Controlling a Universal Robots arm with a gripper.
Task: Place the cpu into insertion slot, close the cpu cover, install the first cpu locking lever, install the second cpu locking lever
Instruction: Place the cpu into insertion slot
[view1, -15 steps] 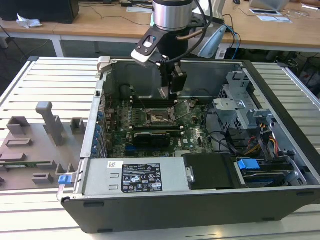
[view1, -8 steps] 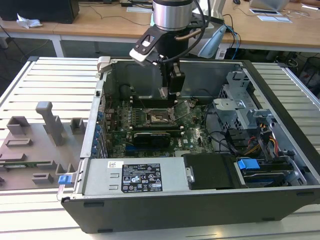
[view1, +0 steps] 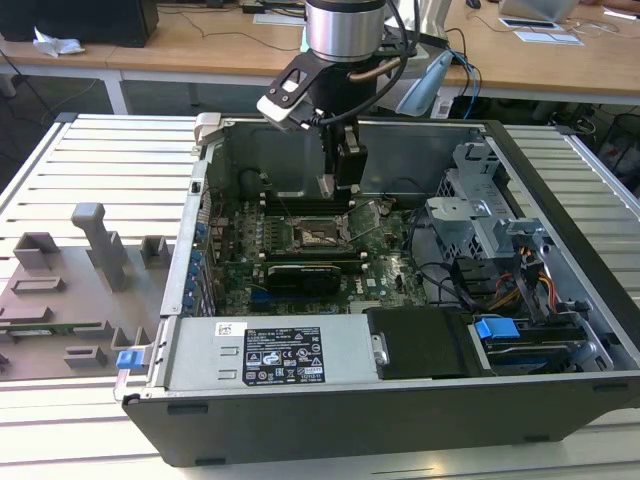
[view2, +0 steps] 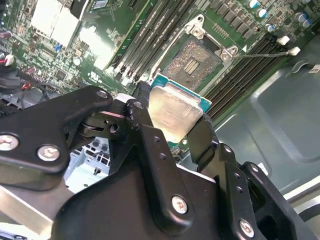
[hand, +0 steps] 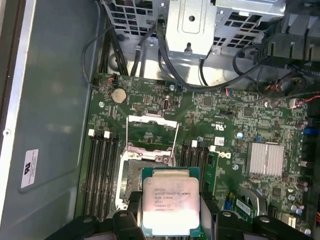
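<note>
1. Where the exterior view looks down into the open black computer case (view1: 400, 420), the arm's black gripper (view1: 338, 180) hangs over the green motherboard (view1: 385, 285). It pinches the cpu (view1: 326, 187), a small flat square chip with a dull silver-grey metal top. The chip is in the air near the insertion slot (view1: 318, 232), a square socket with a dark centre and silvery rim, and is apart from it.
2. In the second wrist view, the two black fingers (view2: 145, 135) press on opposite edges of the chip. Its metal top faces the camera. The socket lies beyond it, uncovered, with long narrow black memory slots (view2: 145, 35) on either side.
3. In the first wrist view, the chip sits clamped between the fingers and hides part of the socket. The cpu cover (hand: 152, 119), a thin silvery square metal frame with a large window, is swung open just beyond the socket, and green board shows through its window.
</note>
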